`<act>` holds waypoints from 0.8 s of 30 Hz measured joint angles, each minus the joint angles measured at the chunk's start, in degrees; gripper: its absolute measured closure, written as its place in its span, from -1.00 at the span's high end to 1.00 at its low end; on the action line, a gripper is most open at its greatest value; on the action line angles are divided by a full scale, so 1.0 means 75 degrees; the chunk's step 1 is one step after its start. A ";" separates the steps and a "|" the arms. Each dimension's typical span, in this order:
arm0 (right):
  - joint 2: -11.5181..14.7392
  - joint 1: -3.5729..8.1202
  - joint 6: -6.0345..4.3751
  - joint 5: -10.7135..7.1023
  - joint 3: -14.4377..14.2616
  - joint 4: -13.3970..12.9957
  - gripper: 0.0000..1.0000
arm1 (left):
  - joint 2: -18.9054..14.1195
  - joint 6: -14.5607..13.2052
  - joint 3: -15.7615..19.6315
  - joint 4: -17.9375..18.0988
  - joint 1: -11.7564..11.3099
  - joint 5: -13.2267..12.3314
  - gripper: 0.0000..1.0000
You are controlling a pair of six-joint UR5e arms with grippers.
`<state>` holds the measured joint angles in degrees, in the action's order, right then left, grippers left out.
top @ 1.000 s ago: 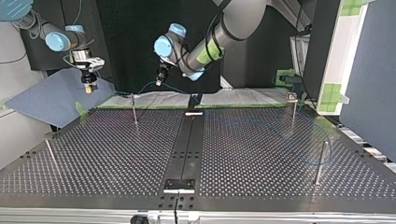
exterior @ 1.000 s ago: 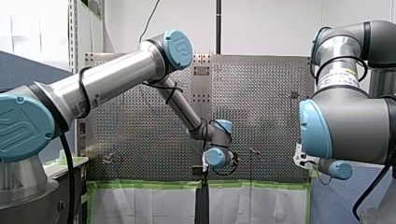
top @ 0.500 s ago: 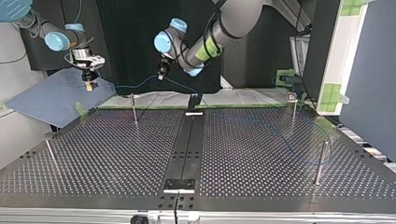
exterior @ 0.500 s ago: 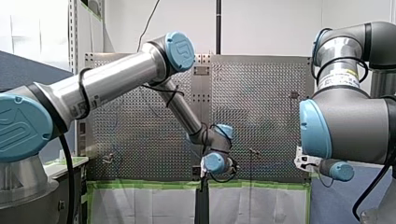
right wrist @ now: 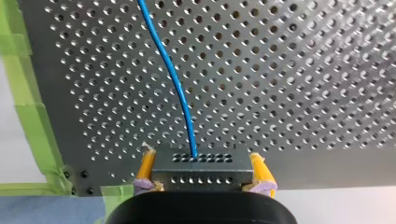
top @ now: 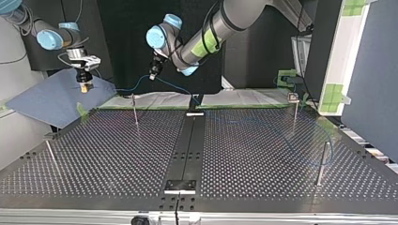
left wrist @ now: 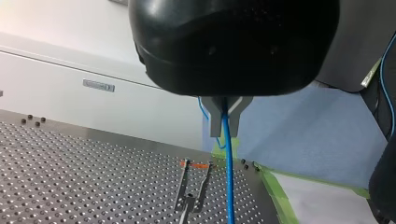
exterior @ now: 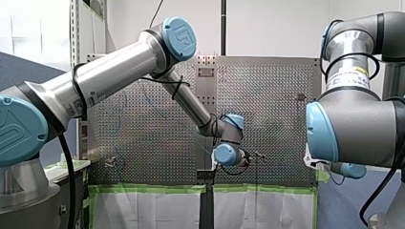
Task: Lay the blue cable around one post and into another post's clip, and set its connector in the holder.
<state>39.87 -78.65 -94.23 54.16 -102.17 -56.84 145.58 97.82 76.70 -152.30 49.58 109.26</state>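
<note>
The blue cable runs out between the metal fingers of my left gripper, which is shut on it above the table's edge. In the top view my left gripper hangs over the far edge, with the cable sagging to both sides of it. My right gripper is shut on the dark grey connector between its yellow pads, and the cable leaves the connector's top. It hovers off the table at the top view's far left. A thin post stands below and between the two grippers.
More posts rise from the perforated table: one with a clip at the far right, one at the near right, one at the near left. A black bracket sits on the central dark strip. Green tape lines the far edge.
My left gripper has moved toward the top view's left and slightly up, lifting the cable off the far edge. My right gripper has shifted a little left with the connector.
</note>
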 joint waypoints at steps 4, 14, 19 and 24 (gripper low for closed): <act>0.0037 0.0063 -0.0111 -0.0002 -0.0002 -0.0071 -1.00 | -0.0028 0.0000 -0.0001 -0.0022 -0.0011 0.0003 -1.00; 0.0047 0.0130 -0.0276 -0.0006 -0.0002 -0.0237 -1.00 | -0.0033 0.0052 -0.0009 0.0059 -0.0125 -0.0067 -1.00; 0.0045 0.0133 -0.0339 -0.0003 -0.0001 -0.0321 -1.00 | -0.0027 0.0129 -0.0011 0.0225 -0.0263 -0.0229 -1.00; 0.0041 0.0133 -0.0435 0.0018 -0.0002 -0.0426 -1.00 | -0.0017 0.0167 -0.0011 0.0266 -0.0402 -0.0350 -1.00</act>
<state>40.17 -77.66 -97.50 54.30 -102.18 -60.04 145.45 99.07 76.62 -150.31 46.57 106.64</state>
